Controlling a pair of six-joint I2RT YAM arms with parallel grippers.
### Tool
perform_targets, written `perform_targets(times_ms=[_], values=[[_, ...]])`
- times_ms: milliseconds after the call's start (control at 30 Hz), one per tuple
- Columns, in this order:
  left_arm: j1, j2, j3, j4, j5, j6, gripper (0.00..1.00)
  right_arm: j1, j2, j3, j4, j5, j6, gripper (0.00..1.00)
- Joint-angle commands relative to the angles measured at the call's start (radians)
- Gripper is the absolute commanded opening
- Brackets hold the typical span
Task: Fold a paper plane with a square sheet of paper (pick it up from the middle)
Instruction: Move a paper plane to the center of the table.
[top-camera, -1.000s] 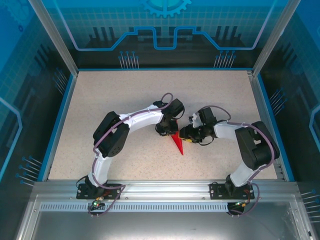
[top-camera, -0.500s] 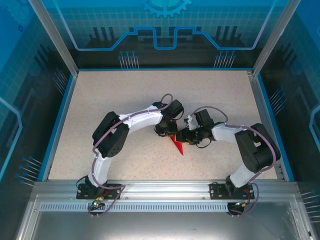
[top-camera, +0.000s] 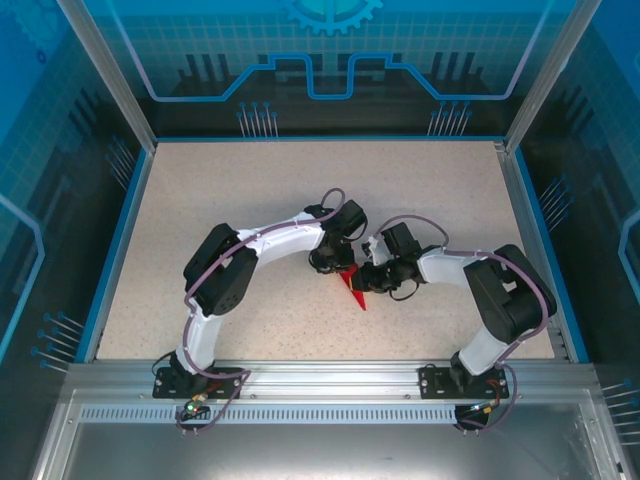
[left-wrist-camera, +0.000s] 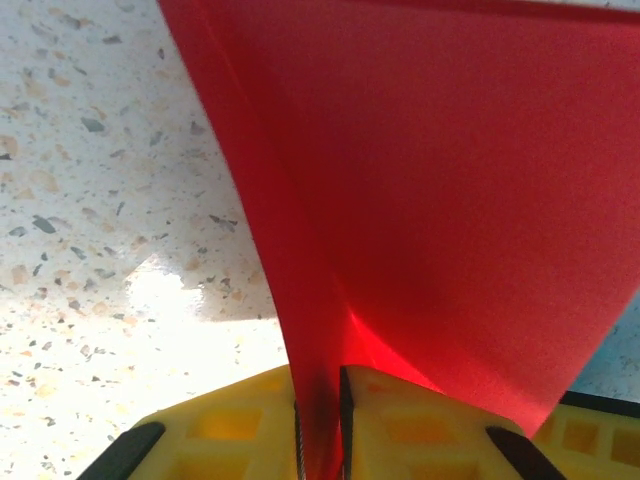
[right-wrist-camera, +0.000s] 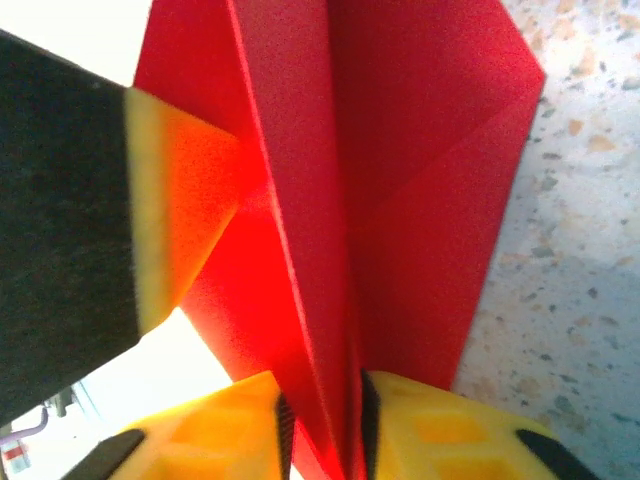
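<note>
Yellow fingers (left-wrist-camera: 230, 425) of my left gripper (left-wrist-camera: 320, 430) are pinched tight on the folded red paper plane (left-wrist-camera: 430, 200), and my right gripper (right-wrist-camera: 325, 435) clamps the same plane's layered folds between its own fingers. From above I see both wrists meeting at the middle of the speckled table (top-camera: 250, 190), the plane's sharp tip poking out between them toward the arm bases

A speckled beige table (top-camera: 220, 200) is lying at centre, a blue rim (top-camera: 118, 250) is edging it at 9 o'clock, patterned blue panels (top-camera: 330, 60) are standing at 12 o'clock, and a metal rail (top-camera: 330, 378) is running along 6 o'clock.
</note>
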Motion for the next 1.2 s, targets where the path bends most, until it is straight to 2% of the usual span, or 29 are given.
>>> perform_targets(times_ms=[0, 100, 200, 400, 533, 633, 900, 1167], values=[[0.002, -0.068, -0.02, 0.008, -0.008, 0.013, 0.19, 0.026, 0.008, 0.04, -0.069, 0.059, -0.031, 0.17], [0.0, -0.113, -0.054, 0.052, -0.002, 0.011, 0.22, 0.047, -0.028, 0.062, -0.122, 0.102, -0.046, 0.11], [0.001, -0.178, -0.111, 0.118, -0.011, -0.005, 0.27, 0.075, -0.053, 0.115, -0.238, 0.248, -0.063, 0.07], [0.002, -0.293, -0.186, 0.145, -0.125, -0.038, 0.35, 0.099, -0.092, 0.244, -0.455, 0.605, 0.008, 0.1], [0.005, -0.356, -0.243, 0.143, -0.205, -0.065, 0.38, 0.099, -0.062, 0.311, -0.504, 0.699, 0.059, 0.14], [0.012, -0.381, -0.28, 0.154, -0.209, -0.082, 0.38, 0.099, 0.013, 0.369, -0.533, 0.72, 0.082, 0.14], [0.028, -0.409, -0.327, 0.148, -0.213, -0.078, 0.38, 0.099, 0.174, 0.432, -0.516, 0.676, 0.093, 0.13], [0.046, -0.404, -0.367, 0.197, -0.197, -0.093, 0.37, 0.103, 0.236, 0.414, -0.527, 0.677, 0.098, 0.21]])
